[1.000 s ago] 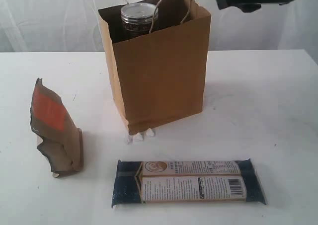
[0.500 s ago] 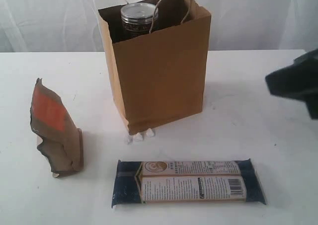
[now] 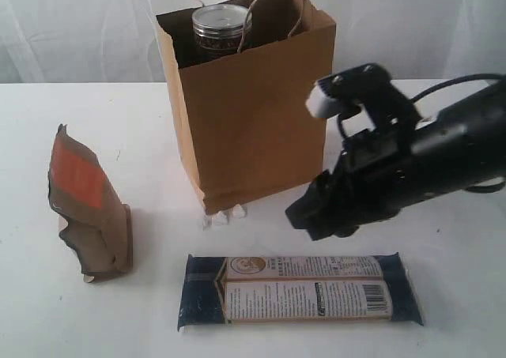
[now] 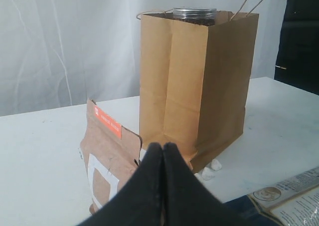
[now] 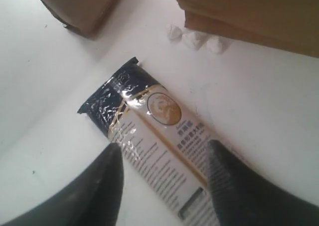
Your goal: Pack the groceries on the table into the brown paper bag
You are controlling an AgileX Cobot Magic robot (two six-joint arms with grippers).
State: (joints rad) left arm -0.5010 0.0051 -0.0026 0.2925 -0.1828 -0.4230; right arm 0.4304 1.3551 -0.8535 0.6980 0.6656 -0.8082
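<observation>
Over long navy packet [image 3: 300,288], right hand [image 5: 164,148]

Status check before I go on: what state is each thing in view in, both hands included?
brown paper bag: upright, top open.
lidded container: standing inside the brown paper bag, lid on.
orange-brown pouch: upright on the table, crumpled, not packed.
long navy packet: lying flat on the table, not packed.
left hand: shut, empty.
right hand: open, above the long navy packet, empty.
</observation>
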